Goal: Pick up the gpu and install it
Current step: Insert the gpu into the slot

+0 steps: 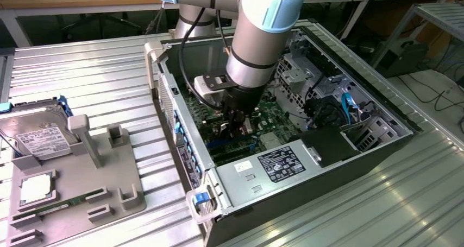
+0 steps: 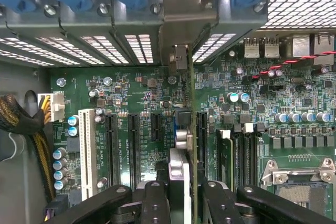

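The gpu (image 2: 185, 139) appears edge-on in the wrist view, a thin board with a silvery metal bracket (image 2: 186, 19) at its far end. My gripper (image 2: 185, 198) is shut on it, one black finger (image 2: 155, 203) on each side. The card stands upright over the green motherboard (image 2: 131, 93), among the black expansion slots (image 2: 113, 145), and its bracket lies against the case's rear slot wall. In the exterior view the gripper (image 1: 233, 122) reaches down into the open computer case (image 1: 305, 176) with the gpu (image 1: 245, 128) between its fingers. Whether the card is seated in a slot I cannot tell.
A power supply (image 1: 279, 165) fills the near end of the case, and cables and a drive cage (image 1: 326, 95) sit toward the exterior view's right. On the exterior view's left a grey holder tray (image 1: 80, 187) carries a silver hard drive (image 1: 40, 138) and a green memory stick (image 1: 54, 208).
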You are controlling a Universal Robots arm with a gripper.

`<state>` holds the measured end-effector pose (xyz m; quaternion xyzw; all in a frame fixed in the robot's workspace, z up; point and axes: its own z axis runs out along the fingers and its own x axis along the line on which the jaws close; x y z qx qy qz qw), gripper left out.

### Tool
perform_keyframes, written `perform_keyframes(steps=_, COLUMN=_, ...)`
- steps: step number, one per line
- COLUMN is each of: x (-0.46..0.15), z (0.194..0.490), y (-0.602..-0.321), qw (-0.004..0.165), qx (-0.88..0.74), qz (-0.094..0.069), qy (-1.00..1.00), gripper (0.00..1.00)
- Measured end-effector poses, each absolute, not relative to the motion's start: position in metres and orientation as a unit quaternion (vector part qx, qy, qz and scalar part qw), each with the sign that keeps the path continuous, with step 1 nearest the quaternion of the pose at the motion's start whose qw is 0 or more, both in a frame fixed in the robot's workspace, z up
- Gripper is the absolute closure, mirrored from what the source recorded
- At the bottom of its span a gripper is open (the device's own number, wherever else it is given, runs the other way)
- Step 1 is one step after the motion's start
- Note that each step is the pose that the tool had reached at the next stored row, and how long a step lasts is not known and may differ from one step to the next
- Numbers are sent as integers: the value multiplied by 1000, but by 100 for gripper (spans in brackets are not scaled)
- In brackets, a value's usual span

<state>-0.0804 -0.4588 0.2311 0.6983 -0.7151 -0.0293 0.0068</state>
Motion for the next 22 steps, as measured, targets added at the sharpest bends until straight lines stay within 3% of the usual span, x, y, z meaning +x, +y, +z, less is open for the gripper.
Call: perform_keyframes(steps=22, x=-80, z=236, y=-459, qw=7, qx=698, qz=-30, qy=-715, gripper=71)
